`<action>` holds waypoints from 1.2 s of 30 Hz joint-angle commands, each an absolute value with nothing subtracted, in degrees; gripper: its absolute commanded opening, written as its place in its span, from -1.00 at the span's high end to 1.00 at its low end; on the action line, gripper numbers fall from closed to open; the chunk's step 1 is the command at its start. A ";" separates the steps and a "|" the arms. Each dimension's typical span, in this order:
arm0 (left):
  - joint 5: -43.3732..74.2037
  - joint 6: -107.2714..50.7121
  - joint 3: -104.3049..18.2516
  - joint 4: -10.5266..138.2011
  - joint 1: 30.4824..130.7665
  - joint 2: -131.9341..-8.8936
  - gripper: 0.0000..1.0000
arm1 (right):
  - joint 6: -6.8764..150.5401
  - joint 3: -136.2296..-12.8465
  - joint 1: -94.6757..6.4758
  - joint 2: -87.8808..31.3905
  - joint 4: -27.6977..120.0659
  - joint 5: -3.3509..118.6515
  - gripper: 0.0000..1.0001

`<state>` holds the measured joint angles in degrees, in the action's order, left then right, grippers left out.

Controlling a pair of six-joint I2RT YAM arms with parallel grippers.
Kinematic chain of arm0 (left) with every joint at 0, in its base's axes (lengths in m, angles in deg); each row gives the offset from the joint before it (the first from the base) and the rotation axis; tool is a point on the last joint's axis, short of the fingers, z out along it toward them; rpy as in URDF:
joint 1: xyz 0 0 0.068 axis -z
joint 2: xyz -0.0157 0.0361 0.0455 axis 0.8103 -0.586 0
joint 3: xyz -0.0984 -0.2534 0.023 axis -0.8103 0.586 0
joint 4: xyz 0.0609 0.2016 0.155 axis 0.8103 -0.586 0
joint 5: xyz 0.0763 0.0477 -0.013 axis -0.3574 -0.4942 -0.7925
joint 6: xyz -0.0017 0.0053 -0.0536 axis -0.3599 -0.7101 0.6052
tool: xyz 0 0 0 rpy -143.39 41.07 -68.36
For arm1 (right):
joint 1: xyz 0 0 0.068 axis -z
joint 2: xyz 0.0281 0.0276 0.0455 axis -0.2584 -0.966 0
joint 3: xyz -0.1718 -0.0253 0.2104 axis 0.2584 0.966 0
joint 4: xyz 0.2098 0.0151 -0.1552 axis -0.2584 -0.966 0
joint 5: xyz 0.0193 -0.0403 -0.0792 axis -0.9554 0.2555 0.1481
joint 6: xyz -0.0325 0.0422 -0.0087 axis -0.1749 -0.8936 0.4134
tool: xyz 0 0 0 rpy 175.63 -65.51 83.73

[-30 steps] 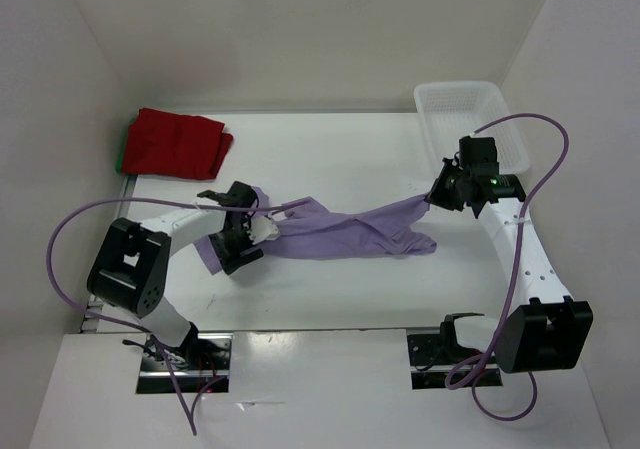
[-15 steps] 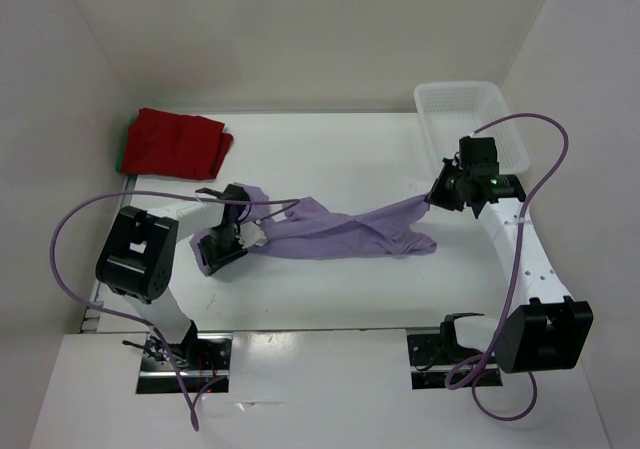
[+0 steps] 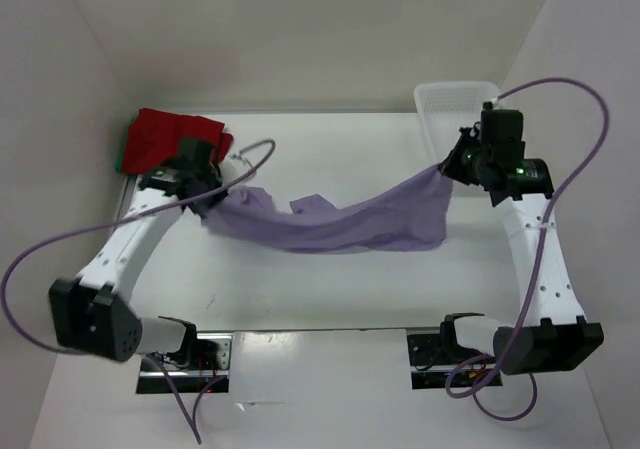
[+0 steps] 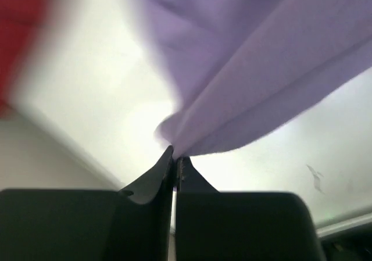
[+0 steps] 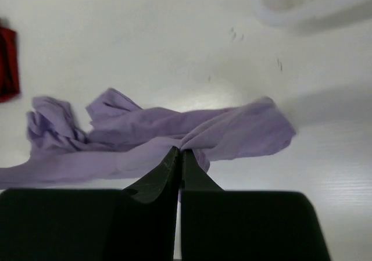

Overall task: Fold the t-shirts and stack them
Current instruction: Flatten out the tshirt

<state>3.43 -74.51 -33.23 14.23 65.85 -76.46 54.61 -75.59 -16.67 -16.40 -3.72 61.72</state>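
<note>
The pale lavender t-shirt point(image 3: 340, 224) hangs stretched between both grippers above the table, sagging in the middle. My left gripper point(image 3: 212, 201) is shut on its left end, right beside the folded dark red t-shirt point(image 3: 170, 137) at the back left. My right gripper point(image 3: 447, 168) is shut on the shirt's right end. In the left wrist view the jaws point(image 4: 175, 155) pinch a bunched lavender corner point(image 4: 256, 63). The right wrist view shows its jaws point(image 5: 179, 152) pinching lavender cloth point(image 5: 139, 139). A thin green edge point(image 3: 124, 157) peeks out under the red shirt.
A white lattice basket point(image 3: 440, 104) stands at the back right, just behind my right gripper; its rim point(image 5: 308, 5) shows in the right wrist view. White walls enclose the table at the back and on both sides. Purple cables loop off both arms.
My left gripper shut on the lavender shirt's left end and carried it up and back-left towards the red shirt. The right gripper rose too, so the shirt now hangs stretched.
</note>
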 commanded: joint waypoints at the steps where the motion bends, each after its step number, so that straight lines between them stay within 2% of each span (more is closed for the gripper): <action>1: 2.95 -77.56 -47.97 14.37 65.37 -62.35 1.00 | 57.03 -87.74 -16.12 -12.38 -7.27 66.51 1.00; 4: -1.54 -78.71 -57.56 10.85 65.37 -60.22 1.00 | 57.64 -97.23 -16.64 -11.76 -10.17 69.50 1.00; 7: -3.56 -78.71 -62.16 10.32 64.85 -56.54 1.00 | 57.64 -107.32 -19.36 -11.76 -11.84 74.42 1.00; 15: -4.36 -78.18 -76.49 11.55 60.99 -53.10 1.00 | 59.74 -125.70 -26.48 -8.16 -11.67 82.60 1.00; 21: -4.89 -78.18 -86.77 12.16 60.45 -56.61 1.00 | 60.28 -130.04 -27.01 -8.16 -10.44 82.61 1.00; 24: -4.27 -78.18 -84.08 12.69 60.45 -57.85 1.00 | 60.89 -126.45 -27.54 -10.96 -9.91 84.44 1.00; 28: -3.13 -78.18 -74.61 15.50 60.45 -61.79 1.00 | 62.20 -119.50 -32.01 -18.43 -10.96 96.47 1.00; 32: -0.15 -76.87 -69.75 17.52 60.45 -68.56 1.00 | 64.23 -114.93 -30.19 -26.43 -5.18 93.60 1.00; 36: -0.14 -76.33 -67.02 22.26 60.45 -77.42 1.00 | 64.85 -116.32 -27.28 -39.23 -0.69 88.85 1.00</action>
